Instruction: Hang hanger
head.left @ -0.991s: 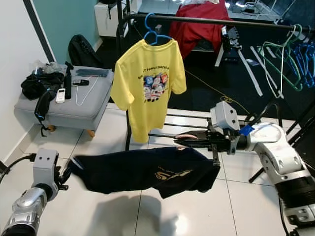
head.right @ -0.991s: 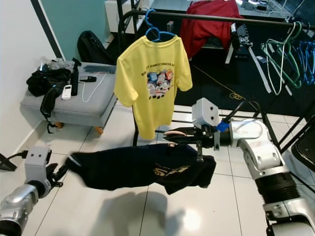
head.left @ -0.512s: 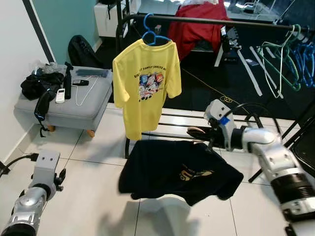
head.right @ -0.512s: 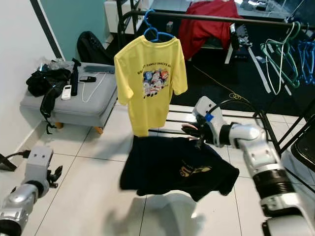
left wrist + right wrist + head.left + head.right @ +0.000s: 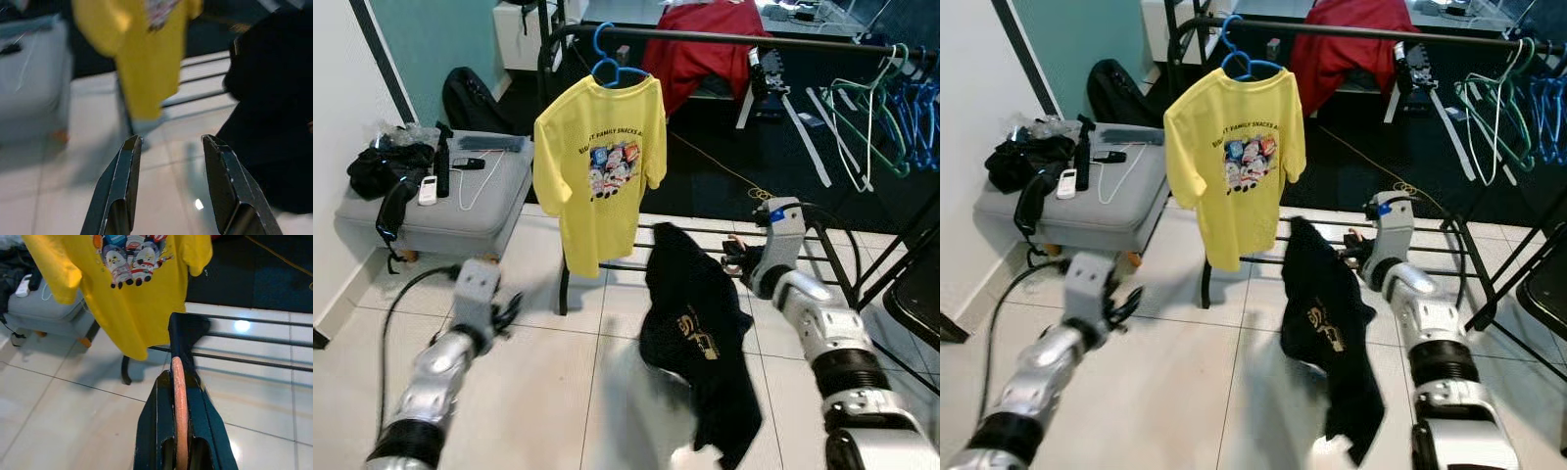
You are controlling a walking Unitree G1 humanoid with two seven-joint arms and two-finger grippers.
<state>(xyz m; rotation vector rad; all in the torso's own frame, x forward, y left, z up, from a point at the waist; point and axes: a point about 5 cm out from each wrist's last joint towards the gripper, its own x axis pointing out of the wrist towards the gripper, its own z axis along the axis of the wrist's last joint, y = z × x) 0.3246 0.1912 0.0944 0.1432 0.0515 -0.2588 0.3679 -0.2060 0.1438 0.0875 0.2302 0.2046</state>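
Observation:
A dark navy T-shirt (image 5: pixel 697 328) hangs down in a long fold from a pink-orange hanger (image 5: pixel 179 406). My right gripper (image 5: pixel 734 262) is shut on that hanger, low in front of the rack's bottom bars. The black rack rail (image 5: pixel 734 39) runs across the top, well above it. A yellow T-shirt (image 5: pixel 597 162) hangs there on a blue hanger (image 5: pixel 609 67). My left gripper (image 5: pixel 501 309) is open with nothing in it, low over the tiles left of the dark shirt. In the left wrist view its fingers (image 5: pixel 122 191) stand apart.
A grey ottoman (image 5: pixel 460 211) with a remote, cable and dark bags stands at the left. Green and blue hangers (image 5: pixel 881 108) hang at the rail's right end. A red garment (image 5: pixel 700 49) lies behind the rack. White tiles (image 5: pixel 558 392) stretch in front.
The dark shirt was stretched between both grippers; the left gripper let go and swung inward. The shirt now hangs from the right gripper, which drew back towards the rack.

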